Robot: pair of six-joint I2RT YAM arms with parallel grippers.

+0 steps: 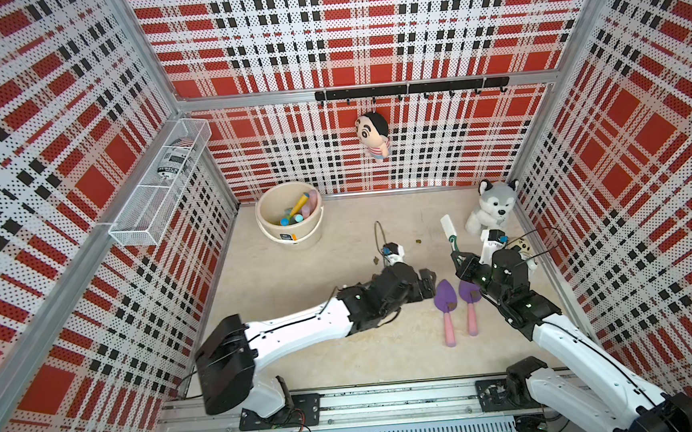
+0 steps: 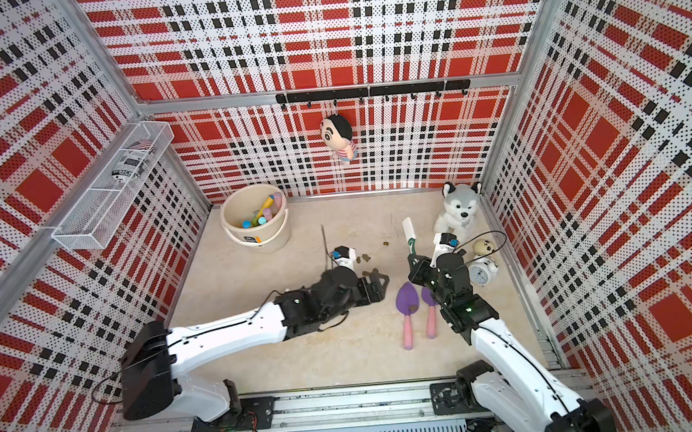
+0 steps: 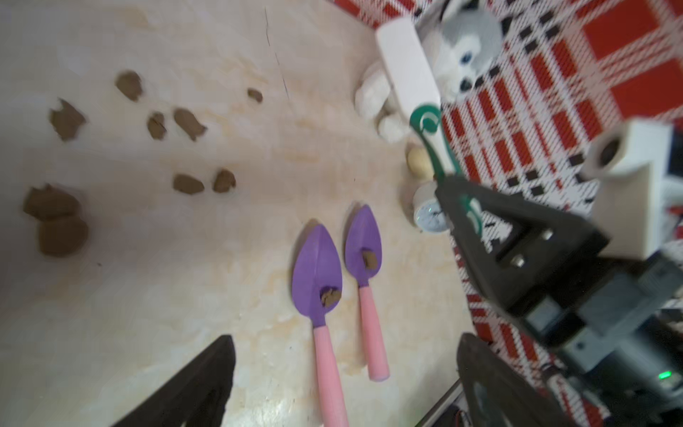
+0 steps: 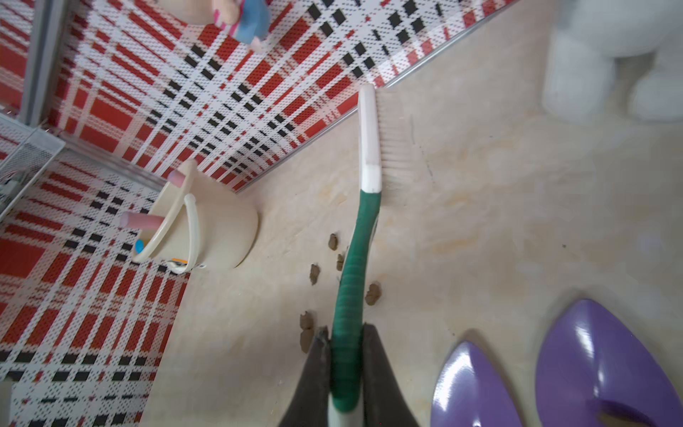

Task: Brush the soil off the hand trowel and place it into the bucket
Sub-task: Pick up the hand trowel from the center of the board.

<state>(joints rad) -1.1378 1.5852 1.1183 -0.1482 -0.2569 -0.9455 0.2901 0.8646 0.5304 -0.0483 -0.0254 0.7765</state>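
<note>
Bucket (image 1: pixel 309 235) holds pink, yellow and blue-capped handles (image 1: pixel 302 205); trowels (image 1: pixel 446 297) lie outside

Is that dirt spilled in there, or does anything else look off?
Yes. Brown soil lumps lie scattered loose across the table, beyond the tips of the two purple trowels. One more lump sits on each blade. Nothing else stands out.

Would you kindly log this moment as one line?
left tool: open, empty | right tool: shut on green-handled white brush | purple-bladed pink-handled trowel pair: olive-brown soil lump on each | round cream plastic bucket: neither trowel inside
</note>
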